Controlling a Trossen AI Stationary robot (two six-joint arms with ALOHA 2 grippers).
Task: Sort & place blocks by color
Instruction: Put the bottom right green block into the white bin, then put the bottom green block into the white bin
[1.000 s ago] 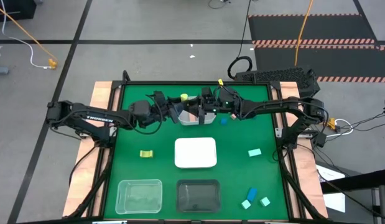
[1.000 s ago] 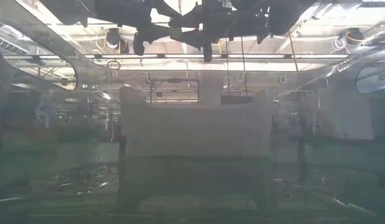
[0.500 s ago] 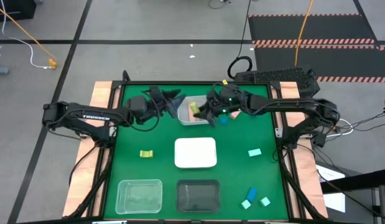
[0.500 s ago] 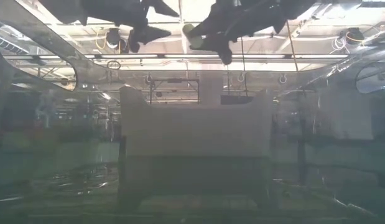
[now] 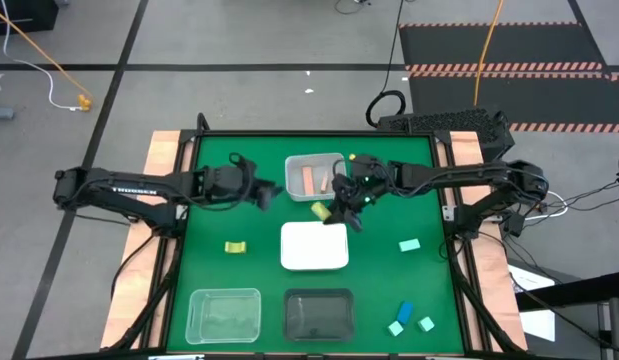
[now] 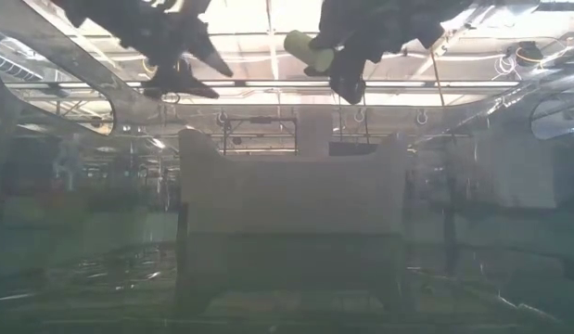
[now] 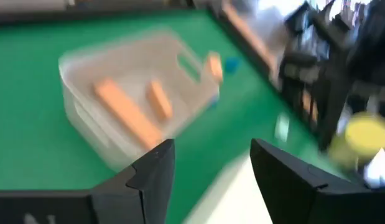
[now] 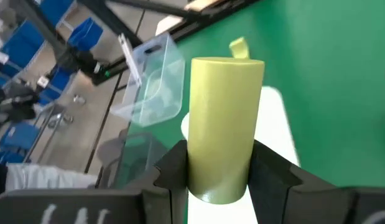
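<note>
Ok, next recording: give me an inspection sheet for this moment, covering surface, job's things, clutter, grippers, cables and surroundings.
Surface: green mat on a wood-edged table.
Job's things: salmon blocks in the far clear tray; yellow-green block and mint blocks loose on the mat.
Clutter: nothing seen.
Grippers: right gripper shut on yellow-green cylinder above the white tray; left gripper open, empty.
Cables: yellow cord on the floor.
Surroundings: grey floor, striped black mat.

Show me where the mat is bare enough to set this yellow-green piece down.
Bare mat lies between the yellow-green block and the white tray, and between that tray and the mint block. It is crowded by the far clear tray, where the right hand holds the cylinder and the left hand hovers.
</note>
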